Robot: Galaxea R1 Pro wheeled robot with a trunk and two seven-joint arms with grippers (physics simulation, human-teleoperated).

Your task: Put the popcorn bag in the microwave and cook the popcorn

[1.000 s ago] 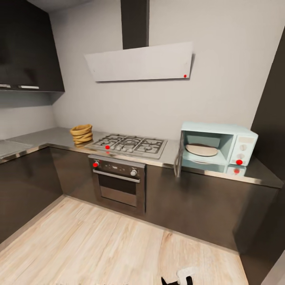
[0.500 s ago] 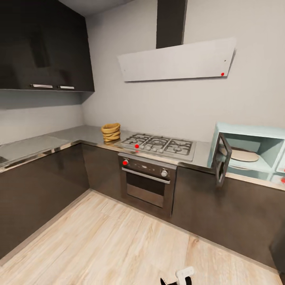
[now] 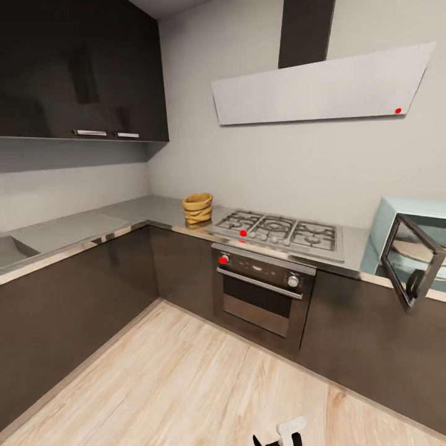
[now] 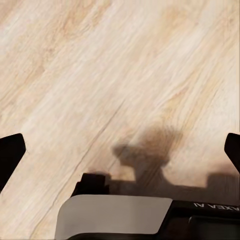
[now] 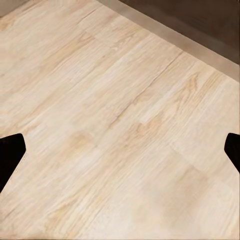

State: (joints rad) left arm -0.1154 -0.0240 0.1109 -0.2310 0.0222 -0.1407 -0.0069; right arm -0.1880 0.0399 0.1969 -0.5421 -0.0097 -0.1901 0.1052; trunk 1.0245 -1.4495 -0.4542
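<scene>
- Overall, kitchen: fetching not yet begun.
- Surface: carries the popcorn bag, ungrasped, beside the hob.
- Microwave: door open, cavity awaiting the bag.
- Left tool and right tool: both spread wide, empty, over the floor.

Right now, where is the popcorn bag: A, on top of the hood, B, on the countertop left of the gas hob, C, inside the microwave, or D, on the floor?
B: the popcorn bag stands on the countertop just left of the gas hob.
</scene>
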